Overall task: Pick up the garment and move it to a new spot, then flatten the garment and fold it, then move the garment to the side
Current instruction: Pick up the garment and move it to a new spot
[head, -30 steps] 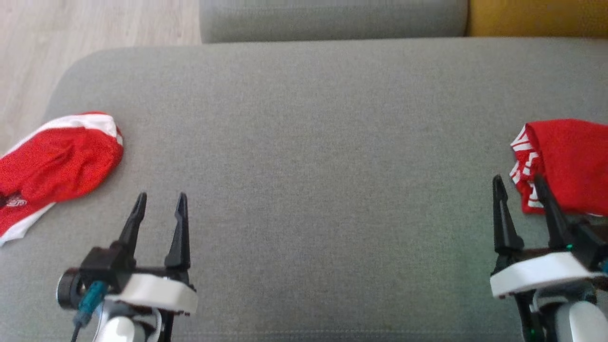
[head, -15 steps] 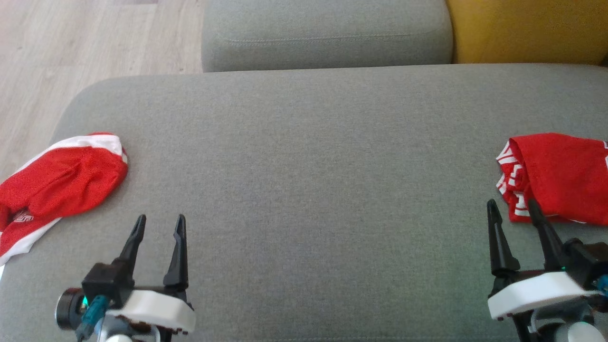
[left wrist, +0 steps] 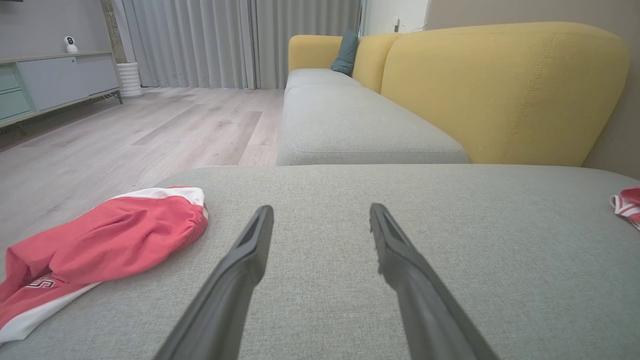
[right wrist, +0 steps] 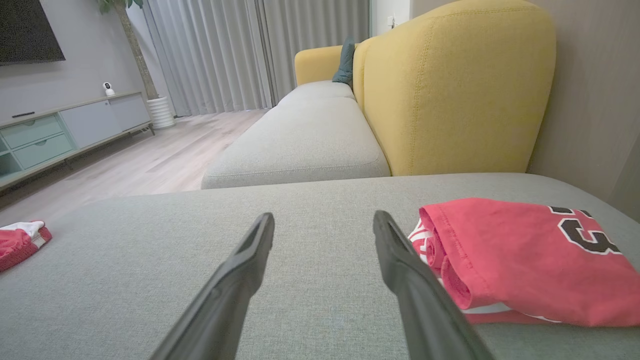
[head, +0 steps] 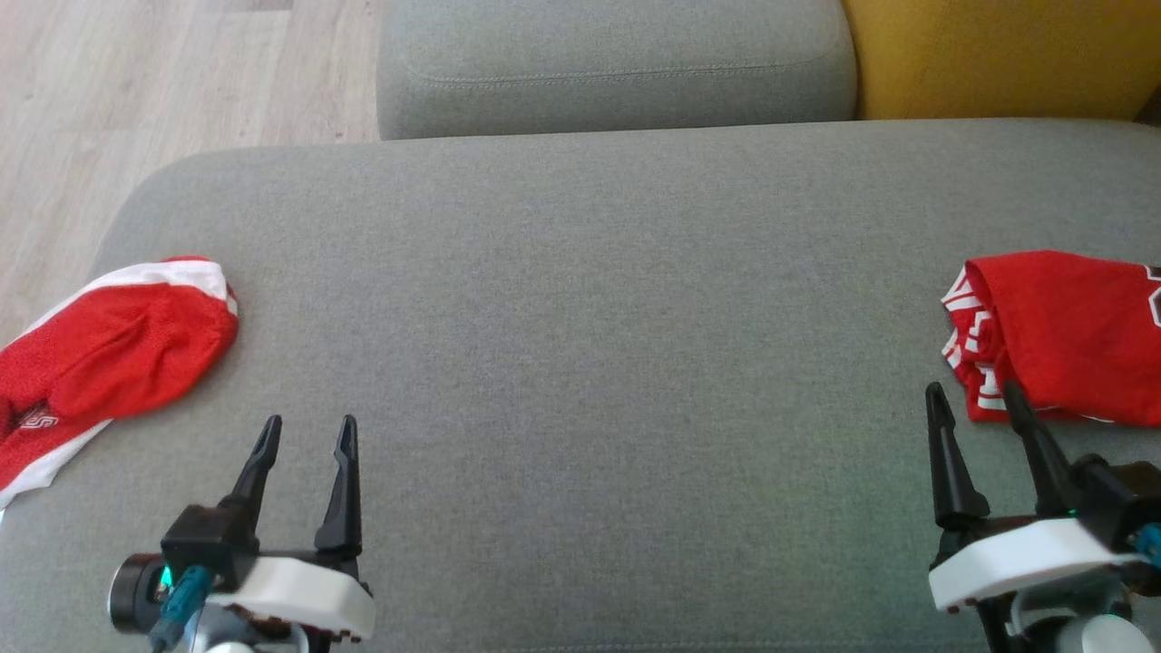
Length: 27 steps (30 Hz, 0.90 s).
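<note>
Both wide open, empty: left gripper (head: 309,423), right gripper (head: 971,390). Crumpled red garment (head: 118,336) at left looks light, floppy; pinch near its white band (head: 172,272), I'd say.

- The red garment with white trim (head: 109,354) lies crumpled at the left edge of the grey cushion (head: 580,317).
- The red shirt with white stripes (head: 1061,336) lies folded at the right edge.

A black, white-edged figure (right wrist: 582,232), perhaps 3, shows on the folded red garment (right wrist: 510,265).
</note>
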### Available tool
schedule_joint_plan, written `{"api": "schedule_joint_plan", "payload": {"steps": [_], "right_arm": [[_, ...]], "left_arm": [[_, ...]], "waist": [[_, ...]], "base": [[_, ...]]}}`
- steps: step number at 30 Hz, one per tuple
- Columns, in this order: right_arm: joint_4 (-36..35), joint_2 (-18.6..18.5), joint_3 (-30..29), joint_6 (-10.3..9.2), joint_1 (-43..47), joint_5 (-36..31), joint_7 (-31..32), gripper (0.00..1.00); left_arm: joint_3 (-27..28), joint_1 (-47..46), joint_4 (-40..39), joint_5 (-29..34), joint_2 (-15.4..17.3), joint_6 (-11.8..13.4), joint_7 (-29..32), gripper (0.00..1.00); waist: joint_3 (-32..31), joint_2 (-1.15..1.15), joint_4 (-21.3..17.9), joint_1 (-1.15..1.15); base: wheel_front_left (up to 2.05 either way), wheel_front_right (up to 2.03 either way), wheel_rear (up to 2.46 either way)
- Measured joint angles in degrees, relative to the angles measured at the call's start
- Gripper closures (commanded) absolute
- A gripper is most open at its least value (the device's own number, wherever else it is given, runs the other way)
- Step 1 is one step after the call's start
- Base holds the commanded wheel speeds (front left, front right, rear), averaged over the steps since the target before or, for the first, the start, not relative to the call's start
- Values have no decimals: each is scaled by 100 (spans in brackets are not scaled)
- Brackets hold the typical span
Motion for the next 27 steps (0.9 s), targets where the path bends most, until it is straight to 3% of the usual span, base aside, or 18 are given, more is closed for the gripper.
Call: {"api": "schedule_joint_plan", "payload": {"steps": [13, 27], "right_arm": [[2, 0, -114, 0, -1, -24, 3, 0], [-197, 2, 44, -1, -48, -67, 110, 0]], "left_arm": [[-94, -35, 1, -57, 9, 23, 0, 0], [-89, -579, 102, -136, -3, -12, -66, 0]], "waist": [[20, 0, 223, 0], [216, 0, 1496, 0]], "base": [[0, 0, 0], [0, 0, 0]]}}
